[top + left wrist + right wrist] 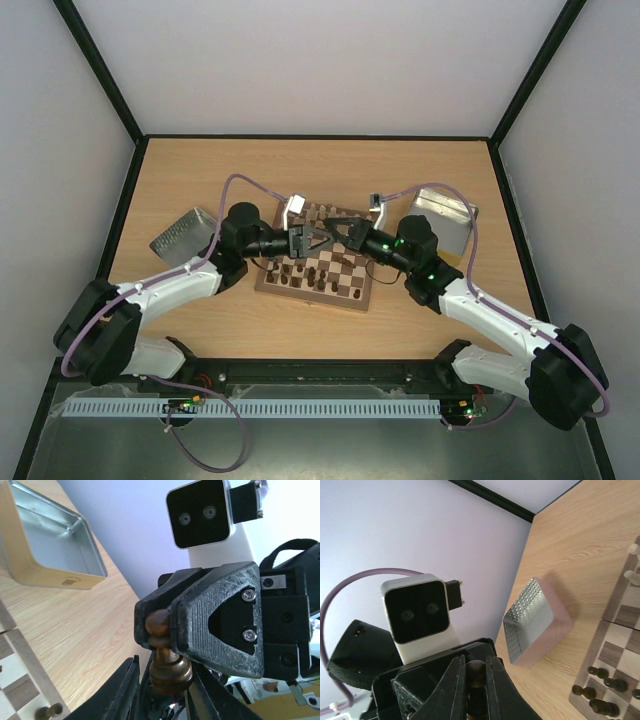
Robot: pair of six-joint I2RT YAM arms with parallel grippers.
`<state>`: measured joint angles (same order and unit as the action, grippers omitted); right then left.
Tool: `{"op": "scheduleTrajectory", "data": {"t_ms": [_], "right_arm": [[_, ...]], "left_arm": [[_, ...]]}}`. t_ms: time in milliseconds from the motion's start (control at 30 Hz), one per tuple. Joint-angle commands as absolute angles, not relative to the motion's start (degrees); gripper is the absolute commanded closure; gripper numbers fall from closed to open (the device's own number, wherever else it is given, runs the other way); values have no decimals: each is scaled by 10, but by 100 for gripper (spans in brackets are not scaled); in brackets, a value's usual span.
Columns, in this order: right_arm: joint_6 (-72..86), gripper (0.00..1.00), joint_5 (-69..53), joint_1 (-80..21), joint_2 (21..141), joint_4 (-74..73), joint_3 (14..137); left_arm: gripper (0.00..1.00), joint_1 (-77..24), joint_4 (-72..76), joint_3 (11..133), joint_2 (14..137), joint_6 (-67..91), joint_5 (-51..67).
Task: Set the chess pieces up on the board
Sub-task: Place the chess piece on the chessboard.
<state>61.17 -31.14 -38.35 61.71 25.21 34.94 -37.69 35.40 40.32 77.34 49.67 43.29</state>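
Note:
Both grippers meet above the middle of the board [315, 292]. A dark brown pawn [170, 672] hangs between them. My right gripper [475, 661] is shut on the pawn's round head [476, 672]; its grey ribbed fingers [220, 615] show in the left wrist view. My left gripper [164, 667] stands around the pawn's wide base, jaws a little apart, with a gap on one side. From above, the left gripper [312, 238] and right gripper [330, 232] face each other tip to tip. Dark pieces [300, 275] fill the near rows and light pieces [320, 211] the far row.
A silver tin [185, 235] lies tilted left of the board, and another tin [447, 218] sits to its right. The right tin [45, 545] is open and shows nothing inside. Several dark pawns [602, 677] stand near the board's edge.

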Motion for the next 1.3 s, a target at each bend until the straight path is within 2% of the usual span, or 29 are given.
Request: {"op": "scheduleTrajectory", "data": {"t_ms": [0,167,467,533,667,833,900,1033,1133,1200,1267], "right_arm": [[627,93,-388,-398,611,294,359],[606,94,-389,-398,605,266,362],[489,94,-411,-398,603,119,408],[468,94,-420,-398,604,95,418],[457,93,-422,-398,602,79,422],[444,93,-426,-398,603,62,424],[440,92,-433,-398,603,60,424],[430,92,-452,-398,608,45,427],[420,92,-474,-398,615,37,428],[411,92,-484,-397,618,33,428],[406,92,-493,-396,617,33,428]], "left_arm": [[74,-380,486,402,787,574,456],[82,-379,458,412,780,551,452],[97,-373,361,439,769,441,470],[97,-373,338,446,769,418,474],[76,-370,332,454,770,416,488],[66,-368,347,452,764,426,498],[67,-365,352,450,762,428,499],[82,-360,365,442,754,428,495],[88,-357,374,440,751,432,501],[88,-356,380,439,751,434,510],[85,-353,380,436,748,437,518]]}}
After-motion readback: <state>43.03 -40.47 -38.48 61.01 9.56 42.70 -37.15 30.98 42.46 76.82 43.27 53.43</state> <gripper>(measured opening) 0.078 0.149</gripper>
